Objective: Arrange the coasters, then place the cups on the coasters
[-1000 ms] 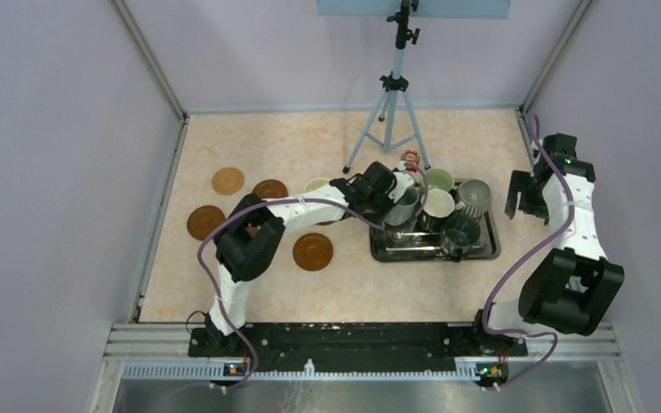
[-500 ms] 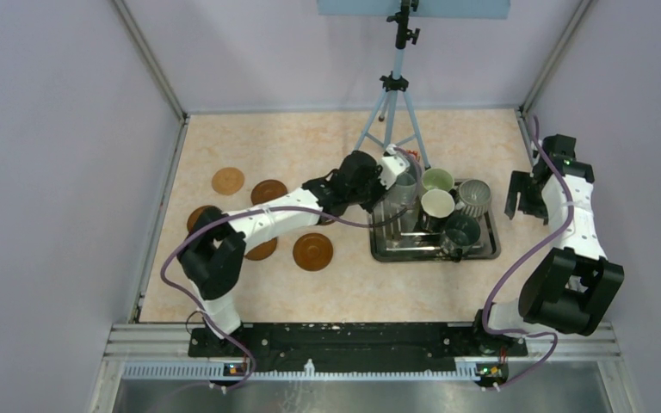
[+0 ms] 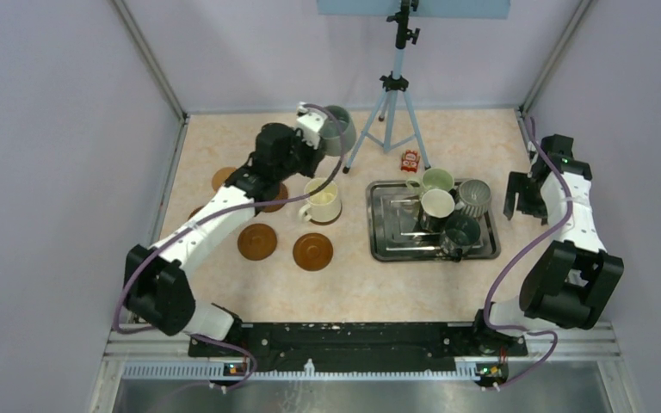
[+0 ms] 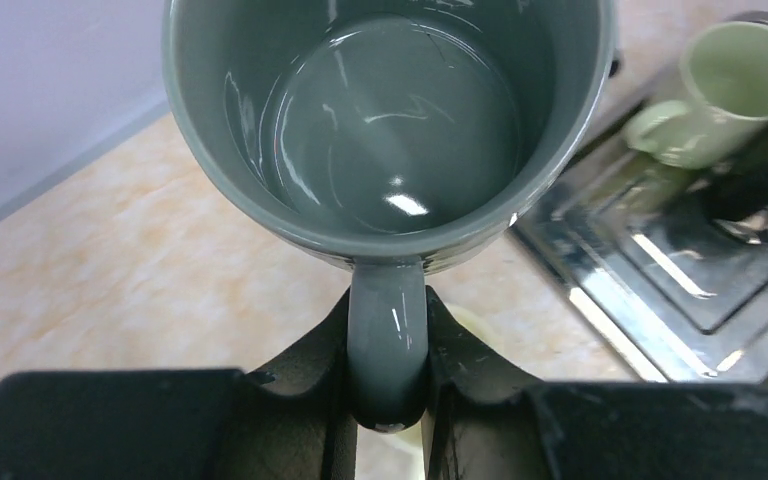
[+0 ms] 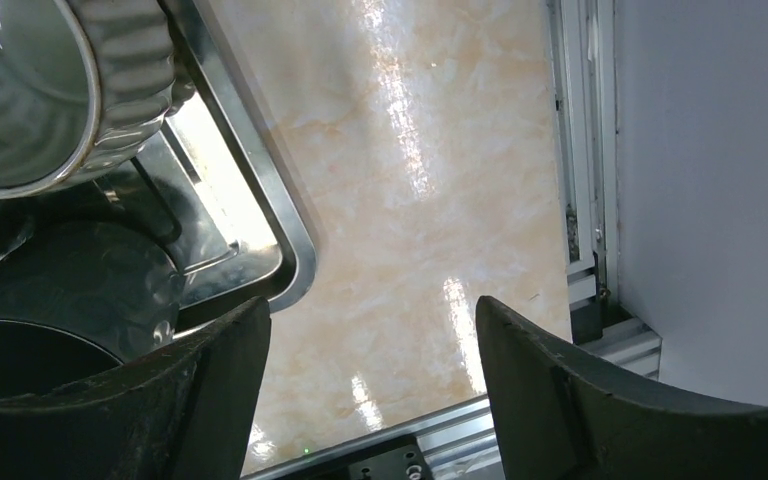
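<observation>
My left gripper (image 4: 387, 335) is shut on the handle of a grey-blue cup (image 4: 390, 120), held in the air over the far left of the table (image 3: 337, 129). A cream cup (image 3: 323, 200) stands on a coaster just below it. Two bare coasters (image 3: 256, 242) (image 3: 312, 251) lie nearer the front; others (image 3: 224, 178) are partly hidden under my left arm. Pale green (image 3: 436, 180), white (image 3: 436, 206), ribbed grey (image 3: 473, 197) and dark (image 3: 462, 231) cups sit in the steel tray (image 3: 387, 245). My right gripper (image 5: 370, 340) hangs open and empty beside the tray's right edge.
A tripod (image 3: 389, 103) stands at the back centre, its legs close to the held cup. A small red toy (image 3: 410, 159) lies behind the tray. Walls close in the table on the left, back and right.
My left arm lifted the grey-blue cup out of the tray and swung it left and toward the back. This uncovered the cream cup. My right arm stayed put.
</observation>
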Action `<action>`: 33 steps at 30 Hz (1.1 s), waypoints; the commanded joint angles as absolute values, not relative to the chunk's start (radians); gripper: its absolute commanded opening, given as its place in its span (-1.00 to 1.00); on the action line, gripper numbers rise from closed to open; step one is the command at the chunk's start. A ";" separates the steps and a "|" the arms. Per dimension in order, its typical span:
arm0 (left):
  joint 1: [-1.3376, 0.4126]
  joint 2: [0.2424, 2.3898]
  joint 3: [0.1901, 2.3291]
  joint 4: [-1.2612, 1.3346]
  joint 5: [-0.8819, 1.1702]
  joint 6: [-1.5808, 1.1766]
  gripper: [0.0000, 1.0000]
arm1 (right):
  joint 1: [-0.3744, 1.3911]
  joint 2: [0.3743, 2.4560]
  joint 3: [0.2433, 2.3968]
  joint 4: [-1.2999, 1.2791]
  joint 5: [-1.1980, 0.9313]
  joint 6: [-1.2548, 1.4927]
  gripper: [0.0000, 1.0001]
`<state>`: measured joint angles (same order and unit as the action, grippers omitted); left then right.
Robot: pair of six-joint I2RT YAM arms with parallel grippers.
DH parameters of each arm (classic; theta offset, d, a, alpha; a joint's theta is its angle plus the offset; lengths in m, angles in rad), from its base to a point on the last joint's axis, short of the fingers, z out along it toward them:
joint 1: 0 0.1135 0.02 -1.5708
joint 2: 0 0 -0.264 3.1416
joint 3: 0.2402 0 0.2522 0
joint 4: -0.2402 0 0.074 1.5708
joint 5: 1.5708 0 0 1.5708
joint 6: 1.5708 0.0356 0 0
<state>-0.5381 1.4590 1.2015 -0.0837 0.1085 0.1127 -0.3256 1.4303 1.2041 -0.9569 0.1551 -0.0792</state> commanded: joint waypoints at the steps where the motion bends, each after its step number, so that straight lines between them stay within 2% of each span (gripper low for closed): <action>1: -0.418 1.305 1.150 0.023 0.142 0.141 -1.00 | -0.331 1.447 1.228 -0.924 0.140 -0.098 0.49; 9: -0.137 1.221 1.025 -0.079 0.307 0.160 -1.00 | -0.331 1.492 1.254 -0.925 0.127 -0.112 0.49; 17: 0.015 1.217 0.910 -0.038 0.432 0.294 -1.00 | -0.331 1.526 1.263 -0.920 0.133 -0.115 0.49; 33: 0.106 1.411 0.893 0.037 0.593 0.468 -1.00 | -0.331 1.543 1.250 -0.935 0.149 -0.119 0.49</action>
<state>0.0875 1.3987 0.8589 -0.1162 0.5041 0.4160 -0.3256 1.5414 1.2140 -0.9356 0.1387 -0.1120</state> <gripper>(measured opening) 0.281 0.743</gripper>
